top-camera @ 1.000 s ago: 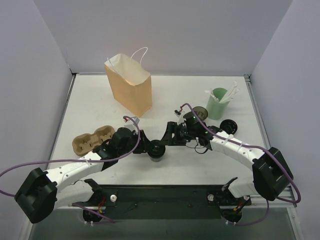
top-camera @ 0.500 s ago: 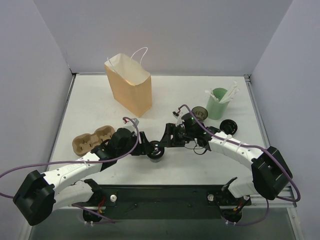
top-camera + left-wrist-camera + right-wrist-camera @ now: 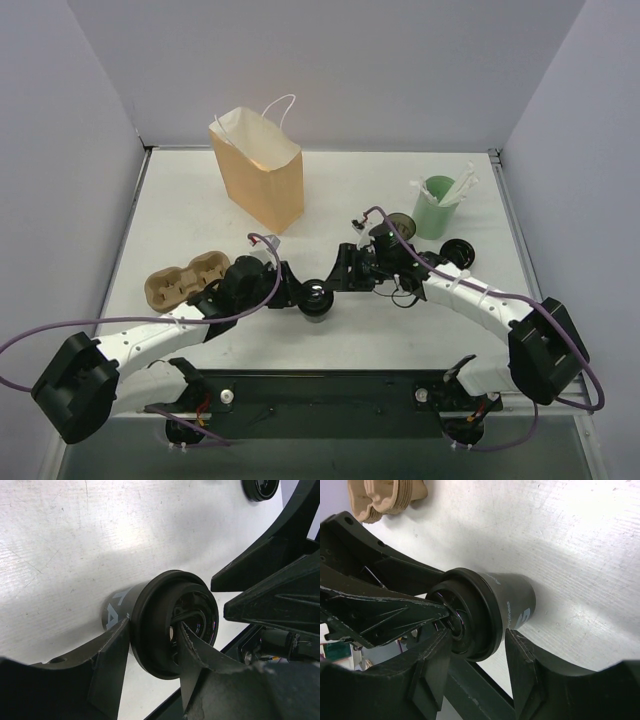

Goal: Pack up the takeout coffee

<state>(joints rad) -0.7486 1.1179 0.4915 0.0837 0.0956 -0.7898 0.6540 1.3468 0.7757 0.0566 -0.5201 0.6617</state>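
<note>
Left hand and right hand set on opposite sides of the takeout coffee, upright on the counter, long axis vertical. Paper bag well behind, nearer the left arm. From the left wrist: fingers half-closed, clamped on the black lid. From the right wrist: fingers half-open, straddling the same lid, contact impossible to tell.

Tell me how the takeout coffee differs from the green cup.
The takeout coffee is dark brown-black; the green cup is pale green. The coffee has a black lid; the green cup is open, with white sticks poking out. The left hand and right hand flank the coffee's lid; the green cup stands clear of both. Both cups stand upright on the table.
</note>
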